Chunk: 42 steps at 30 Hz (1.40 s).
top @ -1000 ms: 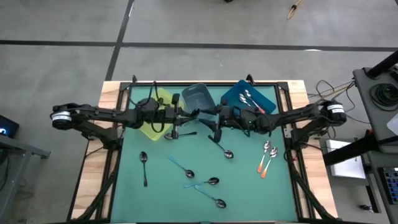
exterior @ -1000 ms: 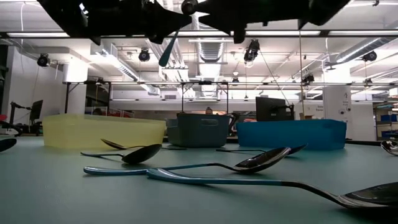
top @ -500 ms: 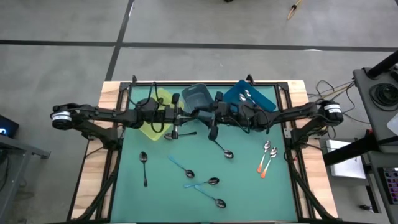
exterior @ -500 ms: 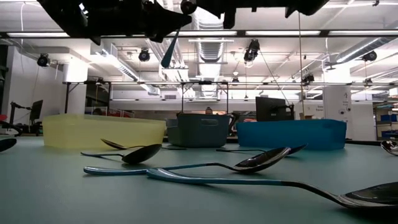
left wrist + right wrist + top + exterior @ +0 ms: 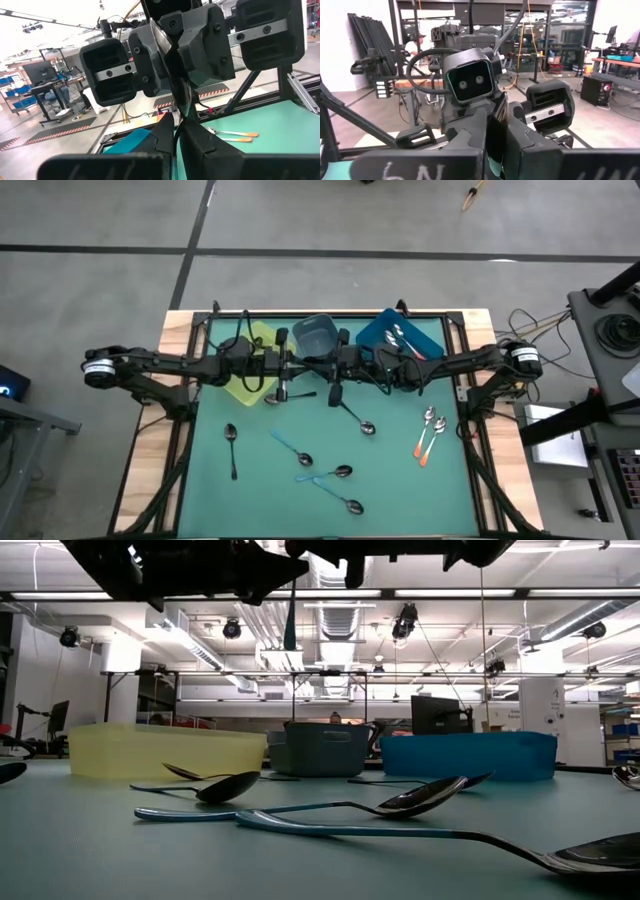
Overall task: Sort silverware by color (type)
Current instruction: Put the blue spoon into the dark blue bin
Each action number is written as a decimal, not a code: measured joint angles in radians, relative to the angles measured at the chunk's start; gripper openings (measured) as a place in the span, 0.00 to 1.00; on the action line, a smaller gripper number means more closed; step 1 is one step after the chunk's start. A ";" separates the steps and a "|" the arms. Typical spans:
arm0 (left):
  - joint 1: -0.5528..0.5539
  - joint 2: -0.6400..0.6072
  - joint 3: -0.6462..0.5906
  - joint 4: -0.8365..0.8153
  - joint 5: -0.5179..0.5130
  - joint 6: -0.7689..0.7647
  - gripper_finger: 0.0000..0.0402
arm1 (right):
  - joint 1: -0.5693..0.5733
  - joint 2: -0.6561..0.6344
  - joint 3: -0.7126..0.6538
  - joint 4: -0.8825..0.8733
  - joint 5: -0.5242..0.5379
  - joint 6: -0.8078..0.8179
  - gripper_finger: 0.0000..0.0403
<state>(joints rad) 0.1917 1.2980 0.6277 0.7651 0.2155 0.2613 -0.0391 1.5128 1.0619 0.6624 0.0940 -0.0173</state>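
Covering the middle of the high view, the green table mat sits in a pale wooden frame on a grey concrete floor. The low view looks across it into a bright workshop with ceiling lights, ducts and a monitor.

Along the mat's upper edge stand three bins: a yellow bin at left, a grey-blue bin in the centre and a blue bin at right, the last holding spoons.

Loose spoons lie lower down: a black-handled spoon at lower left, light-blue-handled spoons at lower centre, another black-handled spoon just above them, and two orange-handled spoons at right.

Both arms meet above the centre, in front of the grey-blue bin. The left gripper has its fingers pressed together on a teal-handled spoon, which hangs upright from the dark arms at the top of the low view. The right gripper faces it, fingers together, and its wrist view shows a thin teal strip between them, so both seem to pinch the same spoon.
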 joint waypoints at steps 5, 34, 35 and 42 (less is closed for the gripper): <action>0.006 -0.001 0.000 -0.003 -0.007 -0.028 0.09 | 0.000 -0.008 0.000 -0.013 0.008 -0.017 0.04; 0.012 0.226 -0.001 0.206 -0.406 -0.124 0.44 | 0.026 0.062 0.015 0.144 0.591 0.053 0.03; 0.012 0.242 -0.001 0.223 -0.420 -0.126 0.43 | 0.026 0.077 0.015 0.172 0.591 0.046 0.03; 0.012 0.284 -0.001 0.254 -0.540 -0.130 0.43 | 0.026 0.159 0.015 0.345 0.609 0.022 0.03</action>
<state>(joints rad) 0.2039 1.5816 0.6266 1.0194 -0.3245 0.1318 -0.0135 1.6720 1.0771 1.0074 0.7031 0.0048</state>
